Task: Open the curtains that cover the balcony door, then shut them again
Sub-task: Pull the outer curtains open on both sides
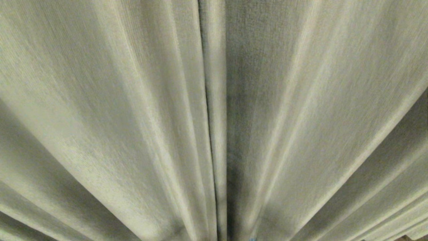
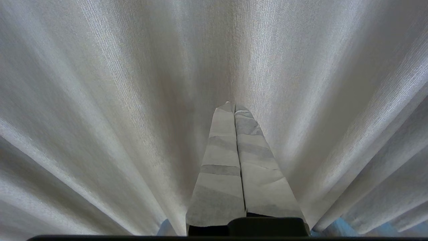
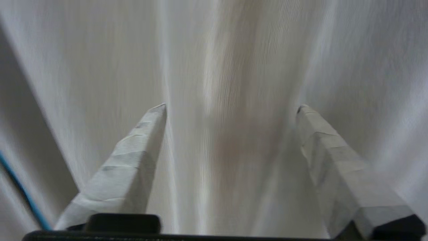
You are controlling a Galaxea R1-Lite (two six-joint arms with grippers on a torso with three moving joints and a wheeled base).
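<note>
Up close, the right gripper gaped before the drawn curtains, left gripper pinched closed on nothing; closing on one shallow pleat risked slipping.

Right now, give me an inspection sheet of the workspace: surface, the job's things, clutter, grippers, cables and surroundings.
Surface: nothing seen; fabric fills every view.
Job's things: curtains drawn shut, hanging in pleats, with a seam where two edges meet near the middle of the head view. Door hidden behind them.
Clutter: nothing seen.
Grippers: left gripper shut, empty, pointing at the curtains. Right gripper open, pointing at a fold, gripping nothing.
Cables: thin blue line at the edge of the right wrist view, maybe a cable; cannot tell.
Surroundings: nothing seen.
</note>
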